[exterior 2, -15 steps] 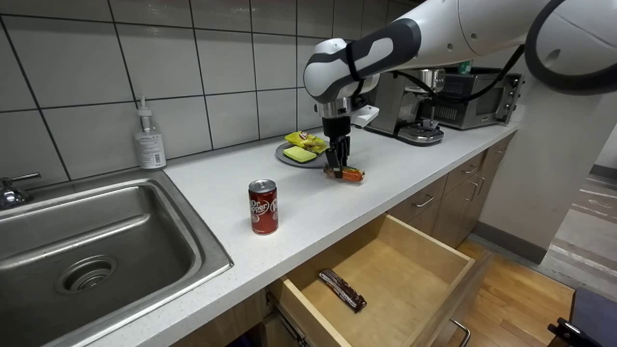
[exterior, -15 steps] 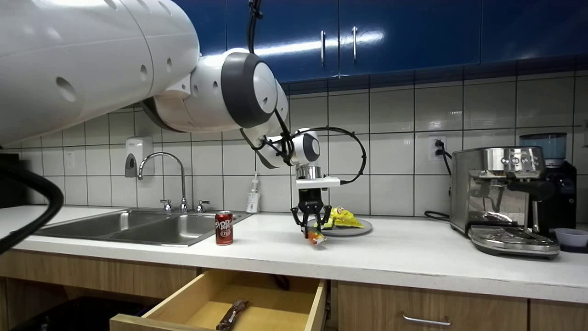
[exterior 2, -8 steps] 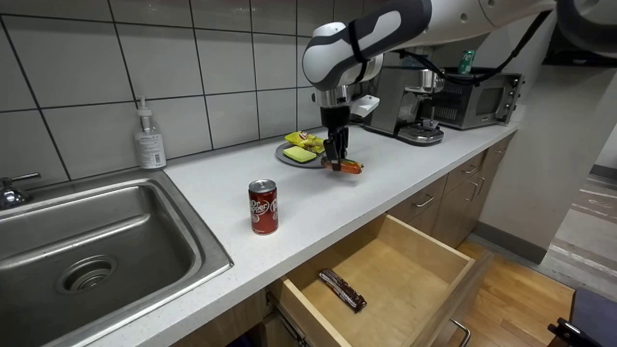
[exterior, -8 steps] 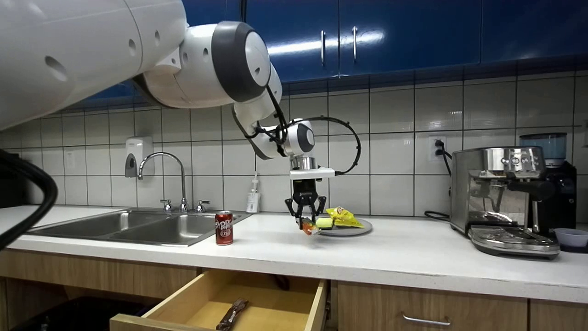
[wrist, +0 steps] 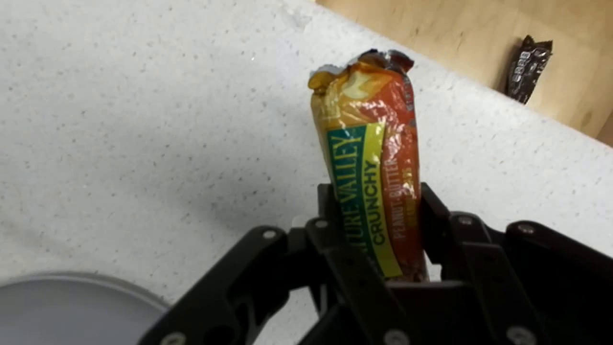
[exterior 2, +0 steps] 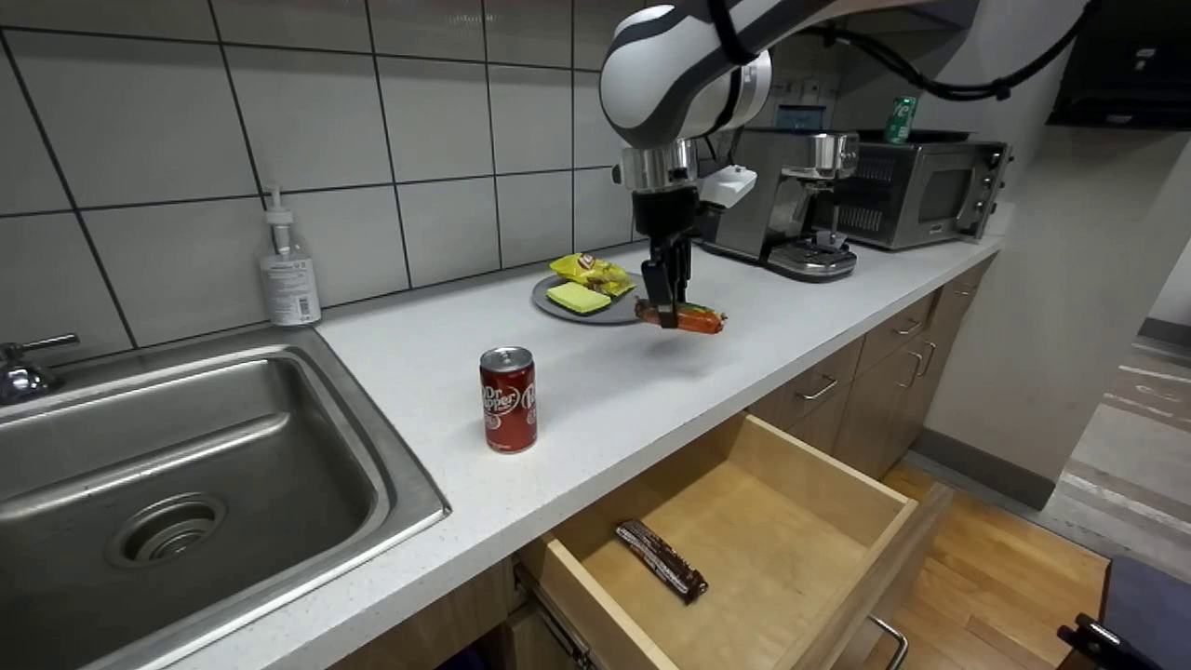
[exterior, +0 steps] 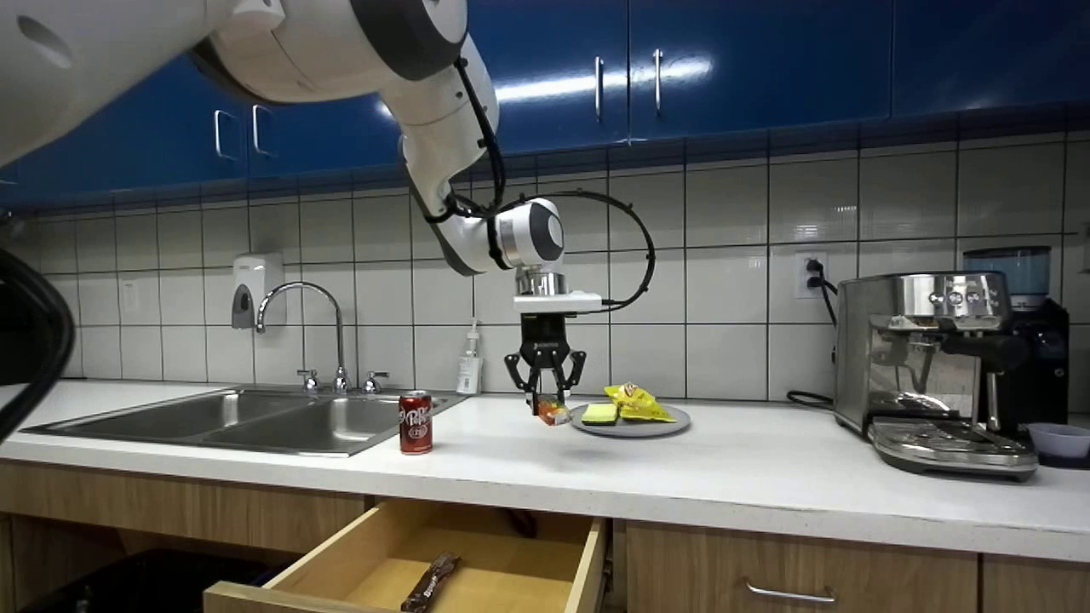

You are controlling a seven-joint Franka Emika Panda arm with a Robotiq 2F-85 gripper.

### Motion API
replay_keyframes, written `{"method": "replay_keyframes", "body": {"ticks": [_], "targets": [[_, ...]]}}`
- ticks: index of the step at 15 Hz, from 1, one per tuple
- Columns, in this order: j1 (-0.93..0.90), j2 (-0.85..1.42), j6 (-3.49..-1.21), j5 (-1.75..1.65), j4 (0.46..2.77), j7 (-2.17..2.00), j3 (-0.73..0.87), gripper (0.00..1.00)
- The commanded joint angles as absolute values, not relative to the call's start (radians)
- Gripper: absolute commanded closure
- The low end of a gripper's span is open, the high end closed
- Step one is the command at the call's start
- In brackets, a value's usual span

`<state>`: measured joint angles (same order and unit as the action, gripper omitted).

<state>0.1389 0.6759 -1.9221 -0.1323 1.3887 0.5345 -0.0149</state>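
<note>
The black two-fingered tool (exterior: 547, 405) was grasping the long, shiny, orange-and-green wrapped granola bar (wrist: 371, 158) by its sides, in the air above the white speckled bench (exterior 2: 595, 400). Gripping and lifting appeared done; putting it down was not yet done. Its long axis seemed almost level, and the free end pointed near and somewhat right, towards the bench's near edge.

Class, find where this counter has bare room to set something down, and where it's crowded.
Free: the white countertop between the round grey plate and the silver espresso machine, and between plate and red soda can. Crowded: the plate, bearing a crinkled yellow bag and rectangular yellow sponge; beside it hangs the black gripper, holding an orange wrapped bar.
</note>
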Motion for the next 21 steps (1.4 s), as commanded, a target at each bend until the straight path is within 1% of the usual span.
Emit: {"method": "replay_keyframes", "body": {"ticks": [1, 7, 11, 16, 21], "targets": [[0.127, 0.522, -1.977, -0.139, 1.630, 0.488, -0.015, 0.83], [0.095, 0.373, -2.123, -0.178, 1.929, 0.403, 0.000, 0.83], [0.078, 0.299, -2.210, -0.217, 2.080, 0.345, 0.010, 0.83], [0.062, 0.236, -2.284, -0.266, 2.216, 0.274, 0.025, 0.83], [0.049, 0.226, -2.314, -0.300, 2.284, 0.216, 0.031, 0.83]]}}
